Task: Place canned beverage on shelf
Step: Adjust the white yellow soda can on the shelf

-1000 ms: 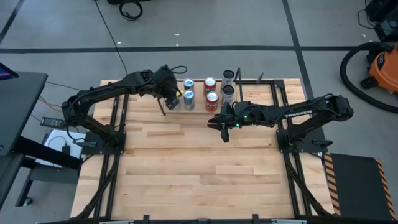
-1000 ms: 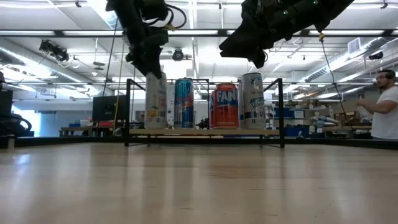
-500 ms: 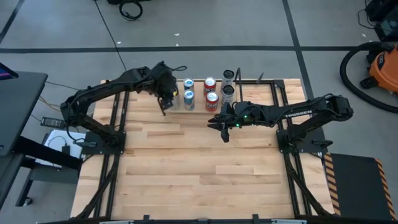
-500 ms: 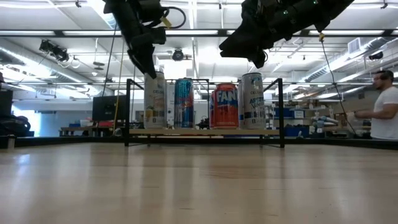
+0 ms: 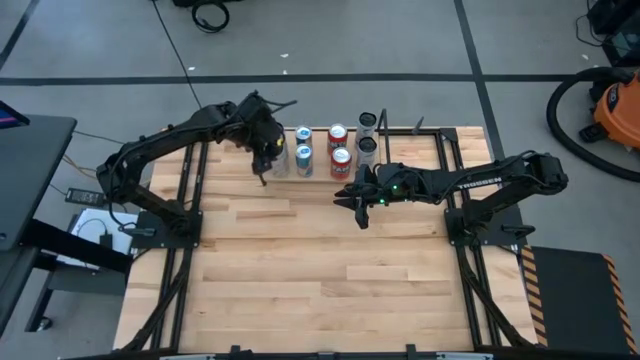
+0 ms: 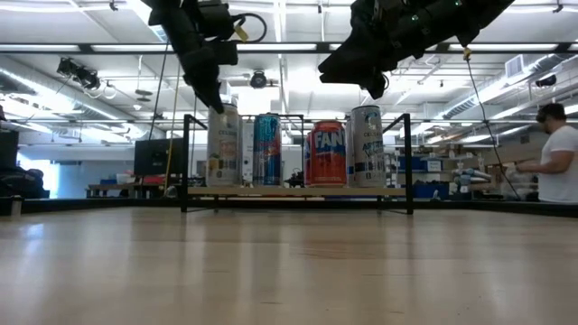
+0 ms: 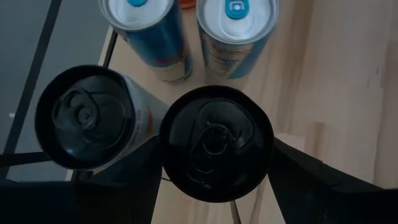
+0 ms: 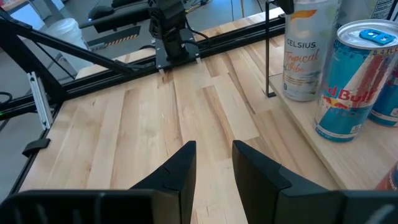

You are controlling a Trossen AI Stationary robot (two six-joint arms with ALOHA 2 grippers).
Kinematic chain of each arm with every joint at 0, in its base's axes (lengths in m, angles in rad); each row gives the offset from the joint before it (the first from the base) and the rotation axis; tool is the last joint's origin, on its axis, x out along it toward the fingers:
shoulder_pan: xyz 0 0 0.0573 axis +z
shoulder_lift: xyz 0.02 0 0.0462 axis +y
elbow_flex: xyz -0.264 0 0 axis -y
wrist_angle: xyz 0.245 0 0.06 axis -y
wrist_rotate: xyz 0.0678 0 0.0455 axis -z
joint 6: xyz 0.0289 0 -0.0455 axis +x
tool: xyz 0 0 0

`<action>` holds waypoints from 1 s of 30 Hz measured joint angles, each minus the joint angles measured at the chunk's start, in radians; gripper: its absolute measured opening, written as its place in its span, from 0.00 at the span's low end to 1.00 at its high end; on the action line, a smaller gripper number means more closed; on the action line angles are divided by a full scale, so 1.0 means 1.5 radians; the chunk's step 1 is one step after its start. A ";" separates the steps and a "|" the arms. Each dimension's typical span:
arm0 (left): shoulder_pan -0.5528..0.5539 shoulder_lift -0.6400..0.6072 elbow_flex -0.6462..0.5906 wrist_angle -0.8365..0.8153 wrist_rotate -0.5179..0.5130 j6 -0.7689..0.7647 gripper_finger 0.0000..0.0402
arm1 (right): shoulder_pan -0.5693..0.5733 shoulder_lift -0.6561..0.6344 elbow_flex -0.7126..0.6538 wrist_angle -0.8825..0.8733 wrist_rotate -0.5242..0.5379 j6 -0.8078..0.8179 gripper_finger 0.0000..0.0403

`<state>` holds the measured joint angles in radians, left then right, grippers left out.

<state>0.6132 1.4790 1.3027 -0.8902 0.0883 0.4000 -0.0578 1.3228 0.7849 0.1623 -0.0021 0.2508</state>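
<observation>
We see the white can (image 6: 223,144) standing on the shelf (image 6: 298,191), directly under the left gripper (image 6: 217,101), whose fingers stand on both sides of its black top without a clear hold. Just beside it stand a second white can (image 7: 84,118) and two blue cans (image 5: 303,152). The right gripper (image 8: 211,163) hovers over the bare surface (image 5: 330,260), narrowly open and empty.

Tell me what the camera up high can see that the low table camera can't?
Only the high view shows the whole table, both arms' bases, the can tops in two rows, an orange vacuum on the floor, and the right tool hovering in front of the shelf. Only the low view shows the can labels, like the red Fanta can, the ceiling lights, and a person at the far right. Both show the shelf, its cans, and the left tool above the white Celsius can.
</observation>
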 joint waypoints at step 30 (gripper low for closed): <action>0.039 0.006 0.029 -0.011 0.110 0.177 0.64 | 0.012 0.000 0.000 0.000 0.000 -0.017 0.28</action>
<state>0.6719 1.4887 1.3461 -0.9073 0.2538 0.6649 -0.0402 1.3228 0.7849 0.1623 -0.0021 0.2249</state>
